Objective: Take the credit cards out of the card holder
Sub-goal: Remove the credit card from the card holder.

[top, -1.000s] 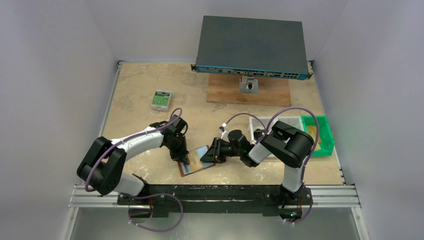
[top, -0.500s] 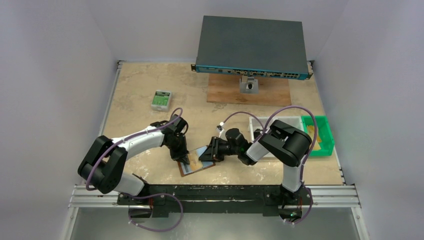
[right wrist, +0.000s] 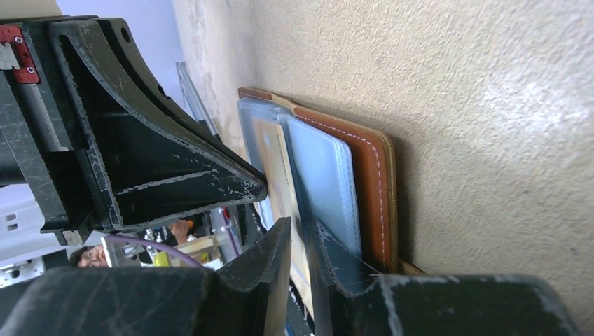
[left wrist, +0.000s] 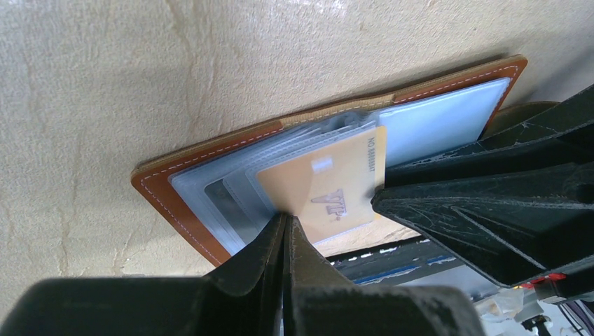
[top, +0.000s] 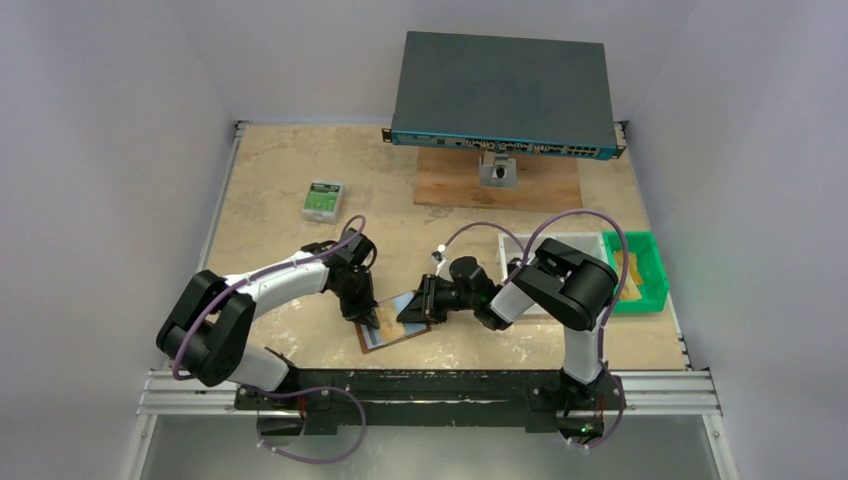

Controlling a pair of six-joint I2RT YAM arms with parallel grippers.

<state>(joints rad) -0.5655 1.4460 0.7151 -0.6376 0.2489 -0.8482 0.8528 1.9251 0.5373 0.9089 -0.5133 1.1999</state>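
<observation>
The card holder (top: 368,343) lies open on the table near the front, brown leather (left wrist: 175,203) with clear grey-blue sleeves. A gold credit card (left wrist: 329,192) sticks partly out of a sleeve. My left gripper (left wrist: 286,218) is shut, its tips pressing down on the sleeves beside the card (top: 372,318). My right gripper (right wrist: 300,234) comes in from the right (top: 405,312). Its jaws stand narrowly apart with the gold card's edge (right wrist: 272,161) between them, and a slim gap still shows. The brown cover (right wrist: 368,189) lies under the lower finger.
A small green-and-white box (top: 323,199) sits at the back left. A network switch (top: 503,90) stands on a wooden board (top: 497,185) at the back. A white tray (top: 520,245) and a green bin (top: 645,272) are at the right.
The right gripper's jaws have narrowed around the card's edge and the arm has edged slightly left. The left gripper and the card holder have stayed put.
</observation>
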